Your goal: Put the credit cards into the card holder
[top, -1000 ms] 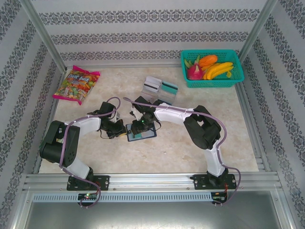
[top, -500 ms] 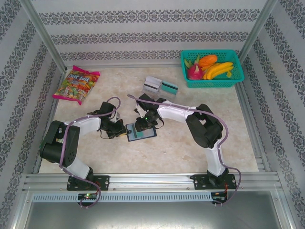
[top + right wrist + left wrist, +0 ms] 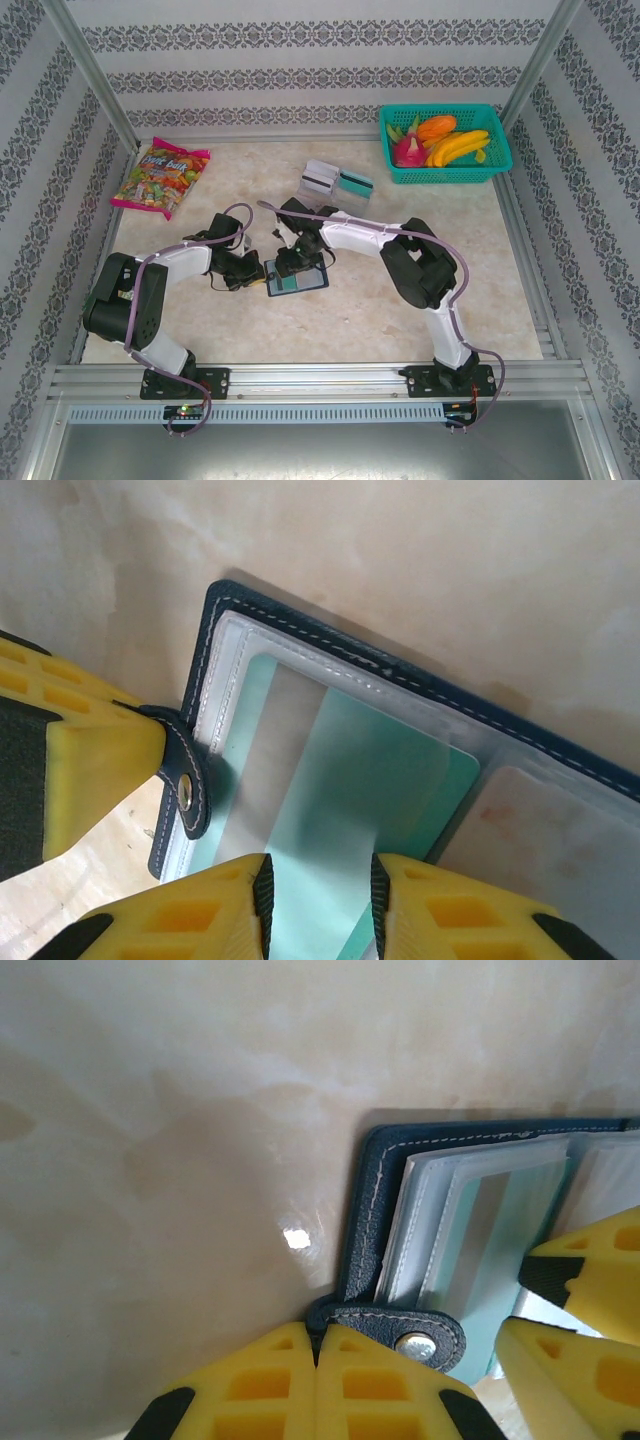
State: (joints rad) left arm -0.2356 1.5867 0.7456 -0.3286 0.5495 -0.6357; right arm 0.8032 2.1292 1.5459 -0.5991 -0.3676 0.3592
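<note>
Teal card being fed into the card holder (image 3: 400, 695)
The snap tab (image 3: 400, 1335) is pinched by the left end effector (image 3: 318, 1360); the teal card (image 3: 330, 880) is below the right end effector (image 3: 320, 895) and could jam against the clear sleeve if tilted.

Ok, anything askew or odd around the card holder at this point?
Nothing damaged or spilled. The teal card sits skewed against the card holder, partway under its clear sleeve, its near end between the right gripper fingers. The left gripper pinches the holder's snap tab. Spare cards lie loosely piled behind.
</note>
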